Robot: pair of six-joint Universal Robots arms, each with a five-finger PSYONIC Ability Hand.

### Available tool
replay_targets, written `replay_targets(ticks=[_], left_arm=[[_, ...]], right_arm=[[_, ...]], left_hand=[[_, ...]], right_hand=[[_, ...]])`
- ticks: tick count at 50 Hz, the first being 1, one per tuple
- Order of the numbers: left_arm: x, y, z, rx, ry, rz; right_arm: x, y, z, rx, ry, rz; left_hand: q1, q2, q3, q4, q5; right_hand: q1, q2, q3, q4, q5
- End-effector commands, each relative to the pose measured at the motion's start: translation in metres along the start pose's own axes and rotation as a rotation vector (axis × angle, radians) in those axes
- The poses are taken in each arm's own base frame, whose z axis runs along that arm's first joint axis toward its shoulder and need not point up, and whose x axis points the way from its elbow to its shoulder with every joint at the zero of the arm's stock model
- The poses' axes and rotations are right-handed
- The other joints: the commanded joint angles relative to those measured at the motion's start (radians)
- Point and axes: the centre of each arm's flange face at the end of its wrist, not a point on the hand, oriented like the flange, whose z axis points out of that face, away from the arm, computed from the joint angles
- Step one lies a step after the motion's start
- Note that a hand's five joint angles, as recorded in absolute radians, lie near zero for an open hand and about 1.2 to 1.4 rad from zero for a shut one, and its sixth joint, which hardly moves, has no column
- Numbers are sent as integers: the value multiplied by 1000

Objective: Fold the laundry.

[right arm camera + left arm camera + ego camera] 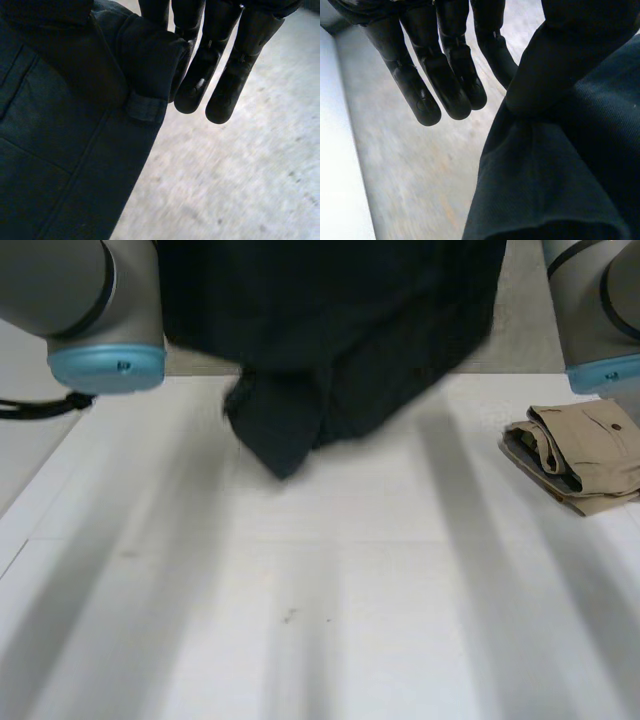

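Over white table (300, 640), dark garment (330, 340), tip down

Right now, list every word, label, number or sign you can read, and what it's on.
None readable. The dark trousers show only seams and a belt loop; the folded khaki trousers bear no visible label; the left arm's light-blue cap has a tiny mark, too small to read.

dark garment (330, 350): hanging bunched above table (300, 620) | tan trousers (585, 455): folded, table's right
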Motion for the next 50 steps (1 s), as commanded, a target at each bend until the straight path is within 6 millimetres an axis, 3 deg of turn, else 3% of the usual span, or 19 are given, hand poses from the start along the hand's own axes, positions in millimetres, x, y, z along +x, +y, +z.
replay_targets(ticks=[1, 7, 8, 11, 12, 18, 22, 23, 28, 35, 42, 46, 49, 50], left_arm=[[-2, 19, -24, -84, 28, -17], [2, 65, -77, -291, 106, 32], [3, 80, -97, -359, 135, 47], [6, 102, -128, -461, 188, 70], [7, 114, -151, -528, 228, 84], [5, 140, -218, -721, 325, 130], [2, 145, -252, -819, 379, 176], [2, 143, -265, -854, 418, 206], [-7, 124, -287, -907, 487, 290], [-29, 88, -306, -976, 535, 343], [-54, 36, -340, -1135, 697, 426], [-50, 24, -340, -1056, 773, 454], [-42, 30, -331, -983, 780, 474], [-35, 41, -322, -943, 771, 485]], right_arm=[[-6, 14, -25, -150, -39, 40], [-21, 50, -66, -441, -133, 68], [-24, 55, -73, -479, -151, 65], [-39, 82, -109, -633, -247, 40], [-42, 88, -117, -664, -275, 27], [-68, 134, -190, -880, -464, -93], [-70, 141, -215, -953, -509, -118], [-70, 141, -218, -961, -513, -116], [-70, 130, -237, -1017, -552, -119], [-57, 76, -260, -1124, -680, -174], [-43, 24, -316, -1376, -1003, -245], [-37, 17, -314, -1352, -992, -242], [-37, 25, -302, -1292, -900, -231], [-36, 27, -298, -1282, -872, -222]], left_hand=[[258, 199, 204, 197, 259], [258, 199, 204, 197, 259], [258, 199, 204, 197, 259], [258, 199, 204, 197, 259], [258, 199, 204, 197, 259], [258, 199, 204, 197, 259], [258, 199, 204, 197, 259], [258, 199, 204, 197, 259], [258, 199, 204, 197, 259], [258, 199, 204, 197, 259], [258, 199, 204, 197, 259], [258, 199, 204, 197, 259], [258, 199, 204, 197, 259], [258, 199, 204, 197, 259]], right_hand=[[430, 222, 216, 208, 246], [430, 222, 216, 208, 246], [430, 222, 216, 208, 246], [430, 222, 216, 208, 246], [430, 222, 216, 208, 246], [430, 222, 216, 208, 246], [430, 222, 216, 208, 246], [430, 222, 216, 208, 246], [430, 222, 216, 208, 246], [430, 222, 216, 208, 246], [430, 222, 216, 208, 246], [430, 222, 216, 208, 246], [430, 222, 216, 208, 246], [430, 222, 216, 208, 246]])
